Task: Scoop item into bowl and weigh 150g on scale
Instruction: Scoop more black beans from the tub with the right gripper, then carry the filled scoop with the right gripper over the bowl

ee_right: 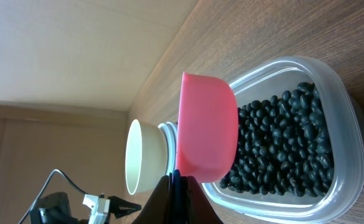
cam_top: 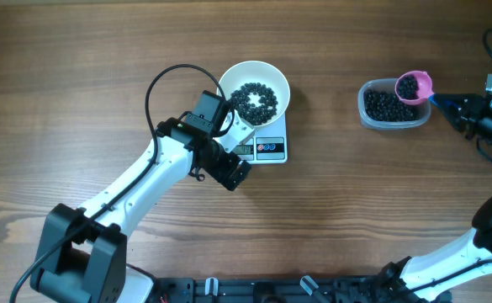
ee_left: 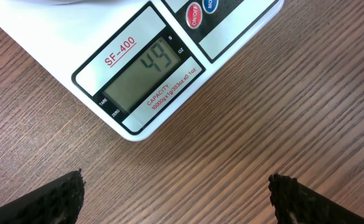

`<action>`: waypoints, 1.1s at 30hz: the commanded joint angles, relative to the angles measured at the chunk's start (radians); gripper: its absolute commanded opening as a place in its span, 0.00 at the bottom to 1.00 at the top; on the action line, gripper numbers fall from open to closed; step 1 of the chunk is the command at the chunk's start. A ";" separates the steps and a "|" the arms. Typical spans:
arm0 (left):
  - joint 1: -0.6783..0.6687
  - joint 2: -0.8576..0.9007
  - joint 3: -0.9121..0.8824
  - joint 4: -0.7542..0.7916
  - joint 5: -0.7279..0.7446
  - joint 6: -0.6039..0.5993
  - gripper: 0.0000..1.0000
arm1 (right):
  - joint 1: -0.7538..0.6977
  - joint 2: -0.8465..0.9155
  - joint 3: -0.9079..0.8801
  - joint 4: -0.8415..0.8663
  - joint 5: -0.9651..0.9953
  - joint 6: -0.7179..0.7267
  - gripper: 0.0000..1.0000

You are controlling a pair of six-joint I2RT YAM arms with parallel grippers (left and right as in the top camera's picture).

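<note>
Scoop-and-carry step. Right claw (cam_top: 439, 101) is pinched shut on the pink scoop (cam_top: 414, 86), which is loaded and over the tub (cam_top: 373, 114) at 2 o'clock. Bowl (cam_top: 281, 77) of beans (cam_top: 254, 101) sits on the scale (cam_top: 271, 149) at 12. Left claw (ee_left: 175, 199) is wide and empty by the display (ee_left: 147, 71). Only the left wrist view shows the reading: 49, short of target. Next: carry the scoop level toward 12 o'clock and tip it in. The right wrist and overhead views show the tub's fill.

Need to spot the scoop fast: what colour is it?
The scoop is pink, clearest in the right wrist view.

free: table (cam_top: 325, 109) between scale (cam_top: 272, 150) and tub (cam_top: 364, 108) | blocked: left arm (cam_top: 136, 181) at scale front
</note>
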 commanded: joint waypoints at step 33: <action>0.000 -0.012 -0.006 0.000 0.009 -0.006 1.00 | 0.531 0.010 -0.010 0.000 -0.058 0.114 0.04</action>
